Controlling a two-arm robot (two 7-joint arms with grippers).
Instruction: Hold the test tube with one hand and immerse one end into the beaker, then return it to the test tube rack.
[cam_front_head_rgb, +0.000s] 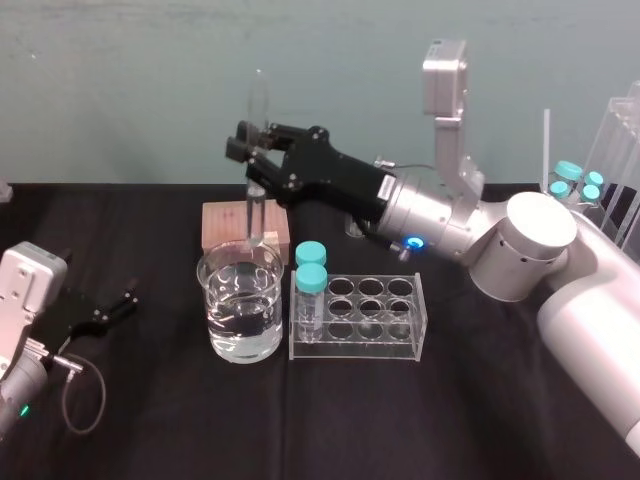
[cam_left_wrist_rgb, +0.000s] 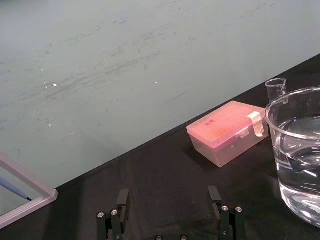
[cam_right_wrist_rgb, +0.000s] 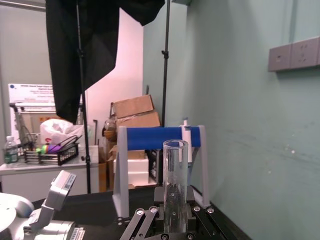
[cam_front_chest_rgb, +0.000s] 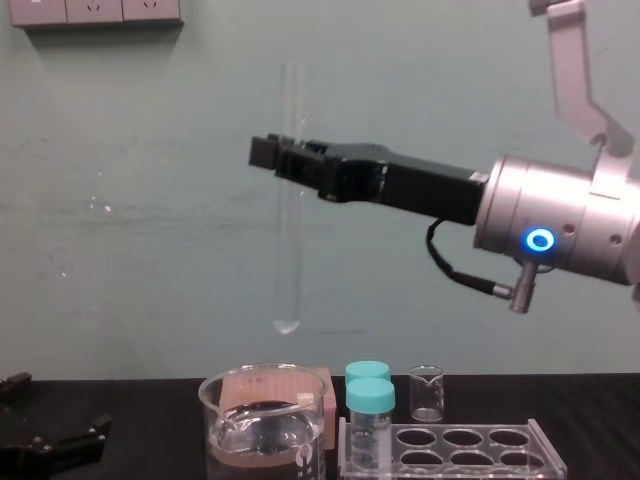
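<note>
My right gripper (cam_front_head_rgb: 248, 150) is shut on the test tube (cam_front_head_rgb: 258, 100), gripping it around its upper half and holding it upright. In the chest view the test tube (cam_front_chest_rgb: 290, 260) hangs from the right gripper (cam_front_chest_rgb: 285, 158) with its rounded end clearly above the rim of the beaker (cam_front_chest_rgb: 262, 420), which holds water. Seen from the head, the beaker (cam_front_head_rgb: 240, 300) stands just left of the test tube rack (cam_front_head_rgb: 372, 318). The right wrist view looks up the test tube (cam_right_wrist_rgb: 175, 185) between the fingers. My left gripper (cam_front_head_rgb: 105, 310) rests open at the table's left.
Two vials with turquoise caps (cam_front_head_rgb: 311, 268) stand in the rack's left holes. Behind the beaker lies a pink box (cam_left_wrist_rgb: 227, 132), and a tiny beaker (cam_front_chest_rgb: 427, 392) stands to its right. More capped vials (cam_front_head_rgb: 577, 180) sit at the far right. The left gripper (cam_left_wrist_rgb: 169, 200) faces across the table toward the wall.
</note>
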